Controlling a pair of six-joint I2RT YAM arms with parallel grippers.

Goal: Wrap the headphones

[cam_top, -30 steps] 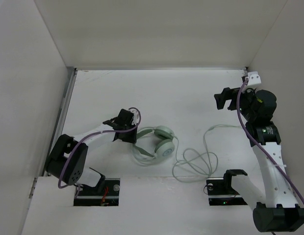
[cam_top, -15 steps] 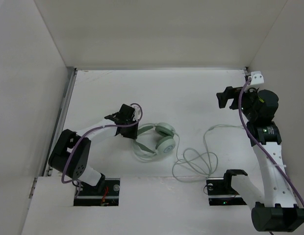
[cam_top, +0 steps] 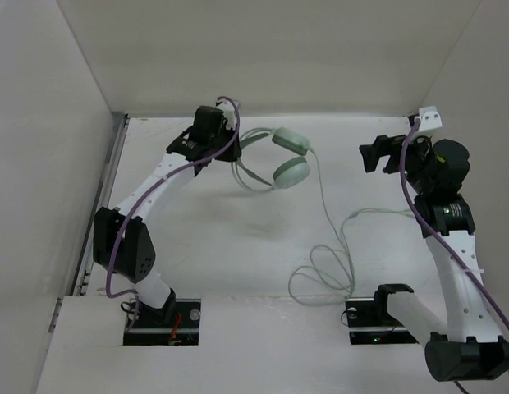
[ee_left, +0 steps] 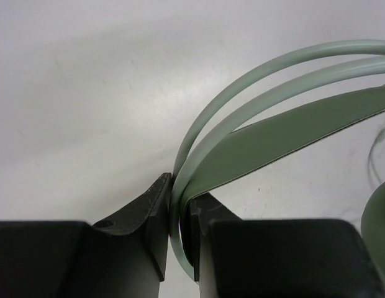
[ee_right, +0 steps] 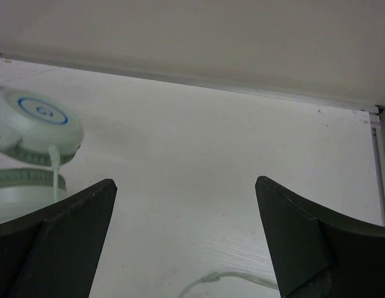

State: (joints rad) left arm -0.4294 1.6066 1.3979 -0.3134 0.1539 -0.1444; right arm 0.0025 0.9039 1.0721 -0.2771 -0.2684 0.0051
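Left gripper (ee_left: 177, 214), clenched on the headband (ee_left: 267, 133), has hoisted the headphones (cam_top: 289, 171) off the table (cam_top: 197, 246) and farther back. Right gripper (ee_right: 185, 183) waits spread wide. Their cable (cam_top: 328, 217) now trails down, free for winding.

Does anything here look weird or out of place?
Only the pale mint-green over-ear headphones: they hang tilted in the air, pinched by the thin headband in the left gripper, while their long thin pale cable trails down into loose loops on the white table.
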